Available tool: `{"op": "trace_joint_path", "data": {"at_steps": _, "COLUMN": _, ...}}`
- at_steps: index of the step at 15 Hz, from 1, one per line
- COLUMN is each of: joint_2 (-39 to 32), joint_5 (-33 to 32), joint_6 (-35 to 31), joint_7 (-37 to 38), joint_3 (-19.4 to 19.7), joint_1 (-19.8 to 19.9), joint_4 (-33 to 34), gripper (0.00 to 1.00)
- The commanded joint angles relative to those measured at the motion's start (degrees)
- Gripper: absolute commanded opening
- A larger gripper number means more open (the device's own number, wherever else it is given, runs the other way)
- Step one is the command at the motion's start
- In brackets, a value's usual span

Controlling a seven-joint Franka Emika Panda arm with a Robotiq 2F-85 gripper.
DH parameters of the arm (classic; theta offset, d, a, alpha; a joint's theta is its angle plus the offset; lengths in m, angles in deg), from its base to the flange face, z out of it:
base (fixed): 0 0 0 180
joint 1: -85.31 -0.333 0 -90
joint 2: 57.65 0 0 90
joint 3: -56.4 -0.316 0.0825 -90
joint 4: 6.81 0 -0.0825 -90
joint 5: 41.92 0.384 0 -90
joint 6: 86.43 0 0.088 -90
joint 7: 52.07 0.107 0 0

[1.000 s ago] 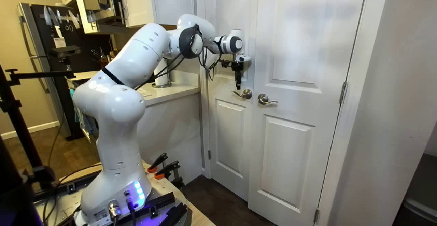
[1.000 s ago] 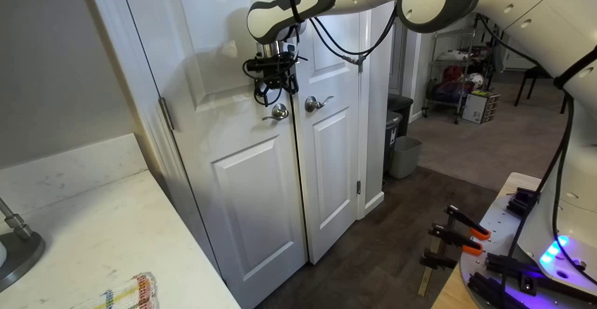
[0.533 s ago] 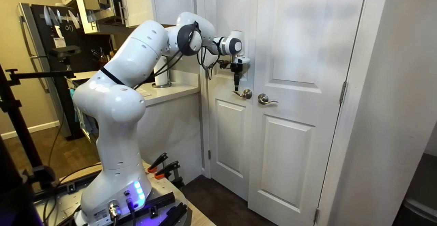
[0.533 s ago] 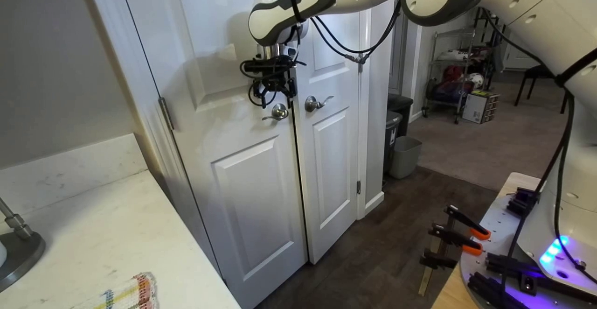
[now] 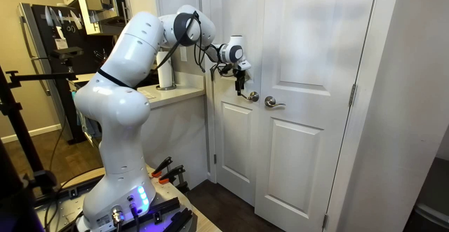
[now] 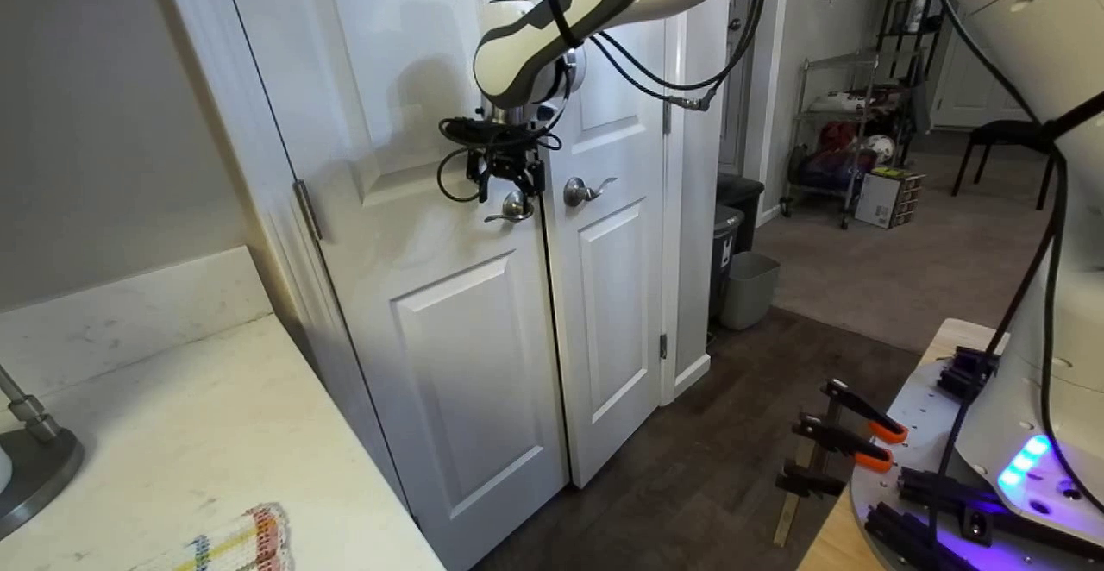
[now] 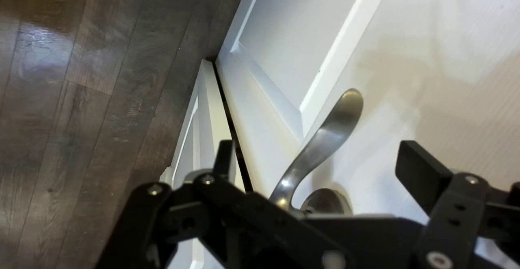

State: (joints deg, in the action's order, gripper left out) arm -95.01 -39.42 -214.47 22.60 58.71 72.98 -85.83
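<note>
Lever handle (image 7: 317, 149) of silvery metal is mounted on a white door leaf (image 5: 238, 137), close to the edge where a second leaf (image 5: 298, 165) is met; its curved tip is pointed away from that edge. Directly at the handle, the black end effector (image 7: 317, 157) is aimed downward, its jaws standing wide apart. In the wrist view, the handle is seen between the jaws, with its round rosette (image 7: 327, 201) partly covered by the end effector; whether any contact is made cannot be told. In both exterior views, the end effector is shown close in front of the door leaf, carried by a bent white robot arm (image 5: 122, 102). A matching second handle (image 5: 272, 101) is fitted on the neighbouring leaf and is turned the opposite way. Beside the doors, a pale desk (image 6: 198, 416) is placed, on which a paper towel roll (image 5: 165, 74) is stood and a woven cloth (image 6: 237, 541) with coloured stripes is laid. Black clamps (image 5: 174, 172) with orange parts are set near the arm's base, where blue lights (image 5: 143, 195) are lit. Dark wooden floor (image 7: 101, 118) is shown below. Farther back, a grey wastebasket (image 6: 750, 291) and a wire rack (image 6: 837, 109) can be seen in an exterior view.
</note>
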Motion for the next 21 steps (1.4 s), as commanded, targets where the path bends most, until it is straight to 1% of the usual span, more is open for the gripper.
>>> {"op": "trace_joint_path", "data": {"at_steps": 1, "joint_2": 3.95, "joint_5": 0.17, "joint_6": -8.6, "joint_7": 4.48, "joint_3": 0.41, "joint_1": -0.98, "joint_4": -10.54, "gripper": 1.0}}
{"op": "trace_joint_path", "data": {"at_steps": 4, "joint_2": 4.74, "joint_5": -0.13, "joint_6": -11.74, "joint_7": 6.61, "joint_3": 0.79, "joint_1": -1.43, "joint_4": -14.88, "gripper": 1.0}}
{"op": "trace_joint_path", "data": {"at_steps": 6, "joint_2": 4.99, "joint_5": 0.52, "joint_6": -14.38, "joint_7": 7.26, "joint_3": 0.48, "joint_1": -1.22, "joint_4": -16.61, "gripper": 1.0}}
{"op": "trace_joint_path", "data": {"at_steps": 9, "joint_2": 5.78, "joint_5": 0.67, "joint_6": -16.39, "joint_7": 7.79, "joint_3": 0.37, "joint_1": -1.21, "joint_4": -18.3, "gripper": 1.0}}
{"op": "trace_joint_path", "data": {"at_steps": 14, "joint_2": 6.18, "joint_5": 0.71, "joint_6": -18.66, "joint_7": 8.9, "joint_3": 0.46, "joint_1": -1.41, "joint_4": -19.51, "gripper": 1.0}}
{"op": "trace_joint_path", "data": {"at_steps": 21, "joint_2": 5.14, "joint_5": 0.87, "joint_6": -20.51, "joint_7": 9.64, "joint_3": 0.45, "joint_1": -1.49, "joint_4": -18.75, "gripper": 1.0}}
